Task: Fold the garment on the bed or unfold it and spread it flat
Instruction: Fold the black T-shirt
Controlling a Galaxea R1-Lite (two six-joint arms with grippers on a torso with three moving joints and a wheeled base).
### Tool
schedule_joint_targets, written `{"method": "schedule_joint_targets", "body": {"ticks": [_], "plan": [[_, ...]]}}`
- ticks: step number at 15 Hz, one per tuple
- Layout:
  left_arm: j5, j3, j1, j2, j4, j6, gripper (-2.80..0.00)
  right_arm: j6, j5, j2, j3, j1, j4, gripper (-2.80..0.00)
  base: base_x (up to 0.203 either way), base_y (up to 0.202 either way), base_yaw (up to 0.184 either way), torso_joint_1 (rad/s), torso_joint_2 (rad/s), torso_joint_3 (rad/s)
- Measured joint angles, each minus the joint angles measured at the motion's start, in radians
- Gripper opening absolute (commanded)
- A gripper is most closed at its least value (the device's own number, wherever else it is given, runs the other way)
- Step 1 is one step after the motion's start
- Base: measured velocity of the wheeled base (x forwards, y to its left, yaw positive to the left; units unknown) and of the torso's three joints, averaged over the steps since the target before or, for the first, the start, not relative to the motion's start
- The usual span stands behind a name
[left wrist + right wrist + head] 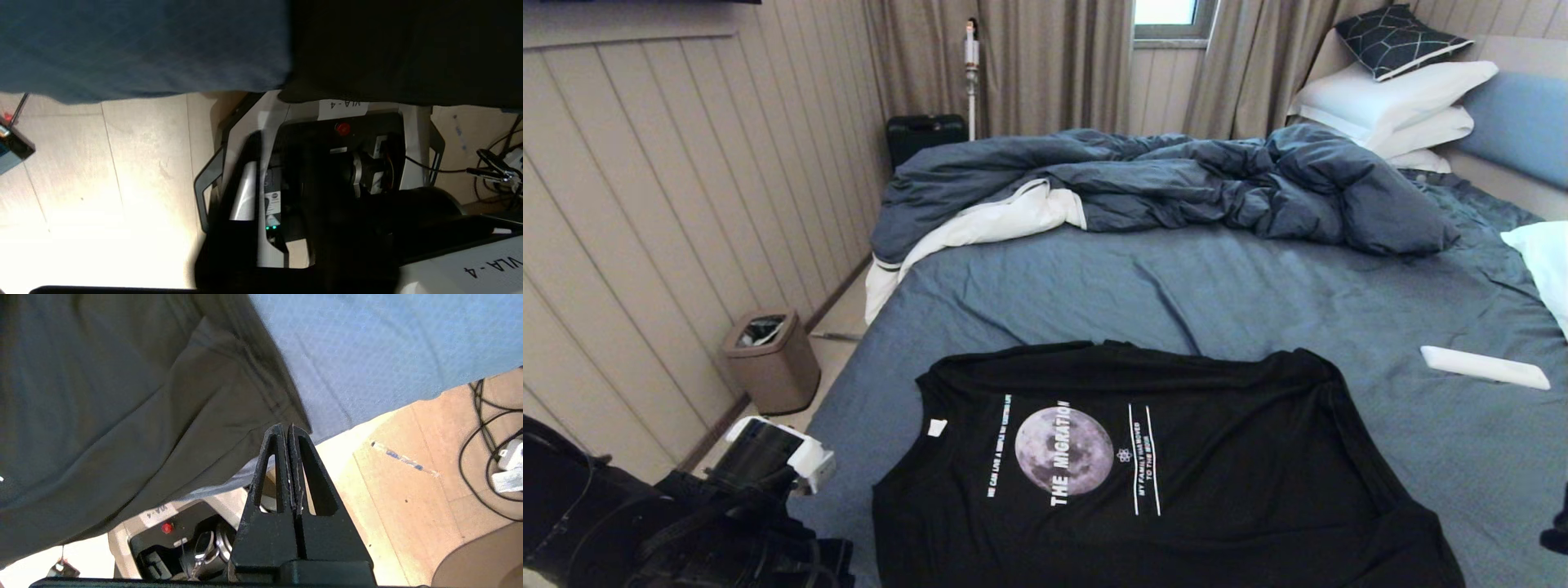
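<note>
The T-shirt (1176, 482) lies spread; right gripper (288, 430) pressed together at five o'clock; folding probably next, left gripper open, whether it's moving unclear.

The garment (1217, 490) is black with a grey moon and white lettering; the bed (1258, 302) sheet looks slate-blue.

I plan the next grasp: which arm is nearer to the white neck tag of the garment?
Left. The left arm sits just left of the neck tag; the right gripper is across the whole garment.
</note>
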Motion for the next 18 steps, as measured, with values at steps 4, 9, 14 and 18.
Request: {"method": "schedule_joint_targets", "body": {"ticks": [4,9,14,18], "plan": [[0.009,-0.035,-0.034,0.016,-0.025,0.002,0.00,0.000,-0.001,0.012,-0.016,0.000,-0.005,-2.80,0.000,0.000,0.000,0.000,0.00,0.000],[0.088,-0.090,-0.089,0.050,-0.002,-0.023,0.00,0.000,0.001,0.015,-0.033,0.000,-0.009,-2.80,0.000,0.000,0.000,0.000,0.00,0.000],[0.046,-0.191,-0.109,0.061,0.135,-0.122,0.00,-0.006,-0.001,-0.023,-0.061,-0.010,-0.002,-2.80,0.000,0.000,0.000,0.000,0.00,0.000],[-0.083,-0.235,-0.118,0.040,0.234,-0.154,0.00,-0.005,-0.004,-0.074,-0.075,-0.003,0.022,-2.80,0.000,0.000,0.000,0.000,0.00,0.000]]}}
